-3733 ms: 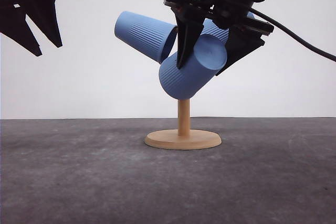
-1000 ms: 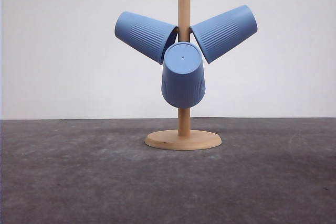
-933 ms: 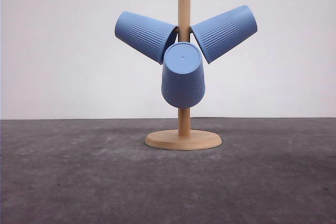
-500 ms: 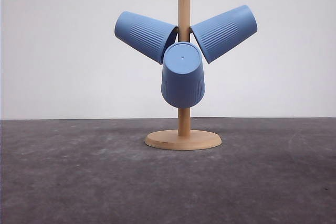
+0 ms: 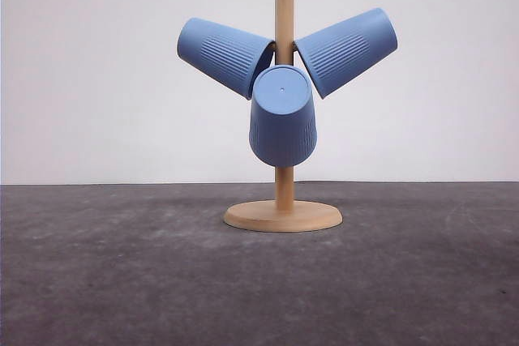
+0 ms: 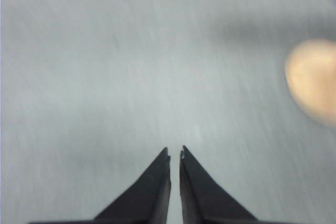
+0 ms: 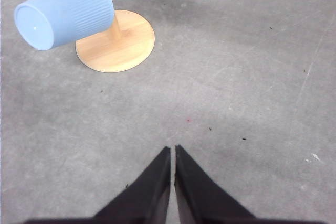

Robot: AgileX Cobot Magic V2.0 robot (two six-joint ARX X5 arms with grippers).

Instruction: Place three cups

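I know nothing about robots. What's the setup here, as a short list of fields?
cups: three light-blue ribbed cups, left cup, right cup, front cup
cup state: all hung on the wooden stand, bases pointing outward
stand position: upright on the grey table
left gripper: shut, holding nothing, above the table
right gripper: shut, holding nothing, above the table
task status: appears done
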